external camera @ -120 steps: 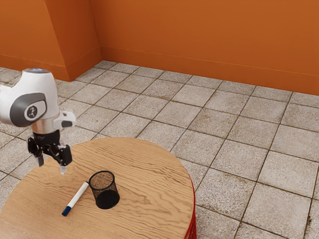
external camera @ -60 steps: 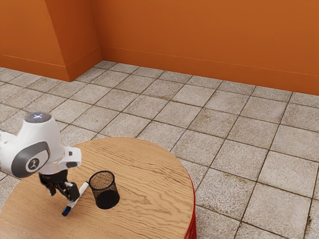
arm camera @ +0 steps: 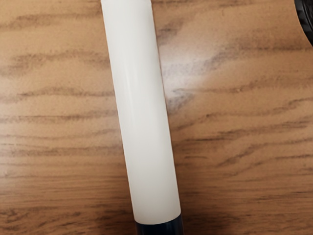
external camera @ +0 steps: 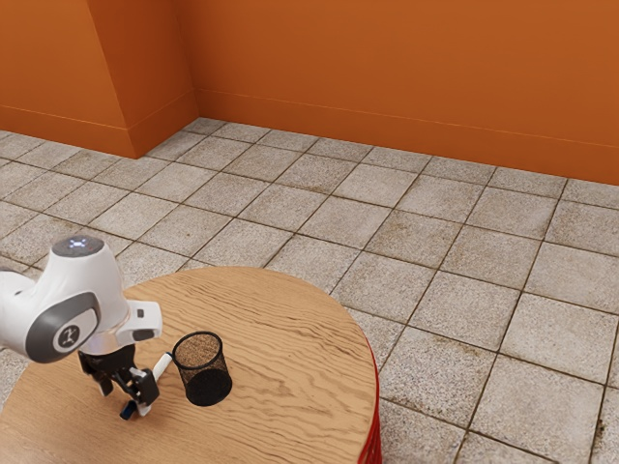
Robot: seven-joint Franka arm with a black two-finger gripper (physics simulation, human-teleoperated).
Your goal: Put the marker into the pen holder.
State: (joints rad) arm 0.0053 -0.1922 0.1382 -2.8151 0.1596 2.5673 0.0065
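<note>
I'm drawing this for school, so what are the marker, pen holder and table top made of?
The marker looks like smooth plastic: plain white, softly shiny. The pen holder is probably black-coated metal, since its sides are fine see-through mesh. The table top looks like wood with a slight sheen: it has wavy brown grain, though that could be printed.
</note>
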